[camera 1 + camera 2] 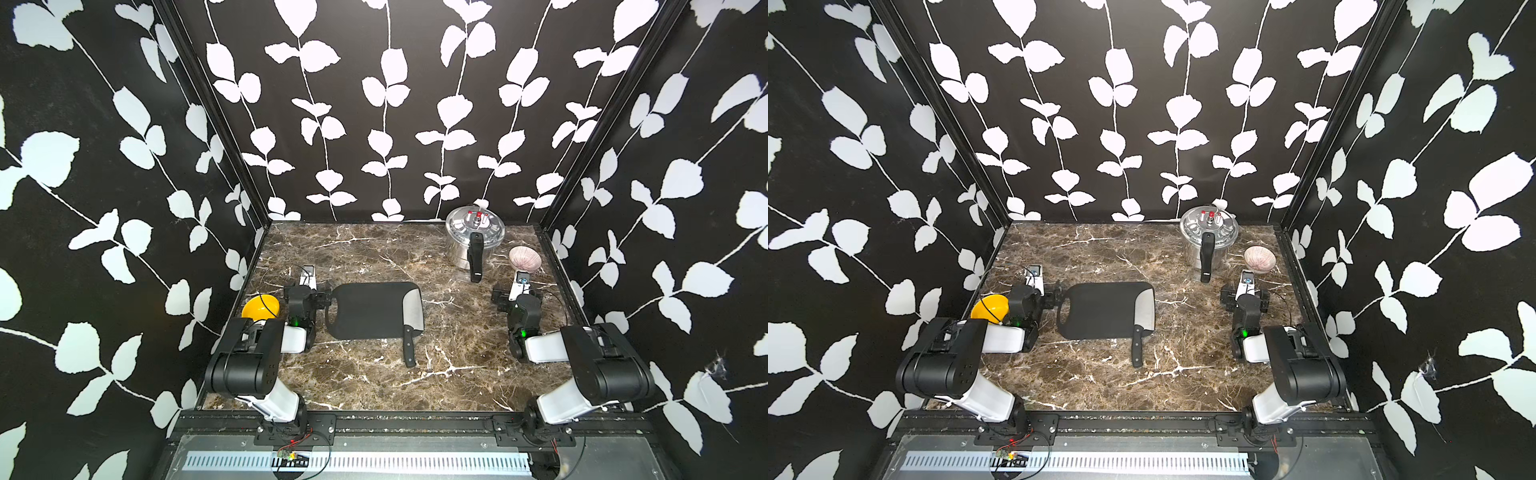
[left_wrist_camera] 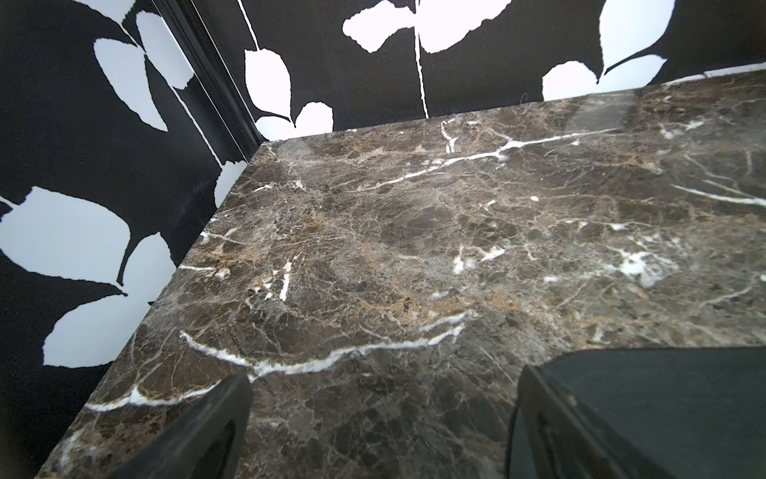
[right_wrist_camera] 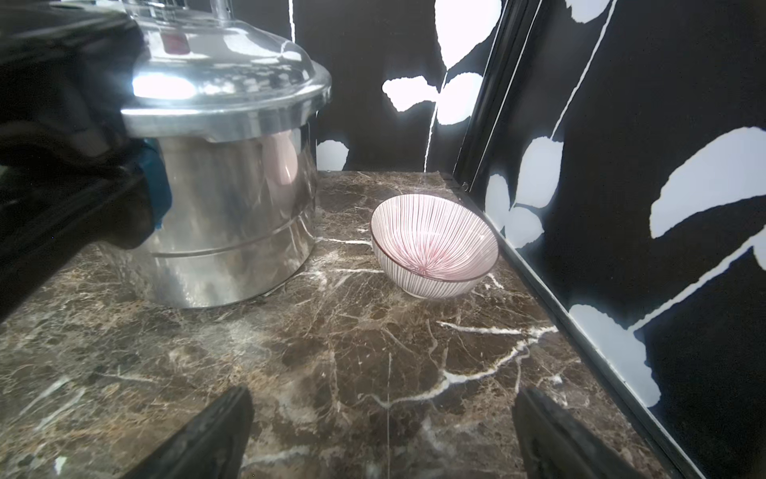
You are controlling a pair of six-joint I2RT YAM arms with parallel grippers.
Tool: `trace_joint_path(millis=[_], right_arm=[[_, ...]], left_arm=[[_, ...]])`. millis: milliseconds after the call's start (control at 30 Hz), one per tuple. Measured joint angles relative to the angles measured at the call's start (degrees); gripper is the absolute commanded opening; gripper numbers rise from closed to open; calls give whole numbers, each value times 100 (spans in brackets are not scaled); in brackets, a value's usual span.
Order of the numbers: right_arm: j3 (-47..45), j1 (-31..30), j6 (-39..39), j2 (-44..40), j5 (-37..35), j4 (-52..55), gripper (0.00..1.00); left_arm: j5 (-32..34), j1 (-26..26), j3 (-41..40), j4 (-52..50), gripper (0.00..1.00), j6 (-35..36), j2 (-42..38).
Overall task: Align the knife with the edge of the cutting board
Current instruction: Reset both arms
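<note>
While knife (image 1: 411, 320) lies along cutting board (image 1: 365, 311) edge, both arms folded back; left hand (image 2: 383, 419) & right hand (image 3: 381, 423) spread wide, empty

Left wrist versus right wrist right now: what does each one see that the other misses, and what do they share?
Only the left wrist view shows the board, a dark corner of it beside the open left hand. Neither wrist view shows the knife.

Only the right wrist view shows the pot with its lid on, and the striped bowl standing apart from it near the side wall, ahead of the open right hand.

Both show bare marble tabletop between spread fingertips, nothing held, and the leaf-patterned walls.
</note>
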State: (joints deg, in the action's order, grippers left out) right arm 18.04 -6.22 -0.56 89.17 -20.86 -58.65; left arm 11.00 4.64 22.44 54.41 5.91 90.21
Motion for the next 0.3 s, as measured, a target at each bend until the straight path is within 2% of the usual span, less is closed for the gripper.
trace_joint_path(millis=[300], right_arm=[[90, 0, 20, 0, -122, 136, 99]], left_arm=[[-334, -4, 0, -4, 98, 127, 0]])
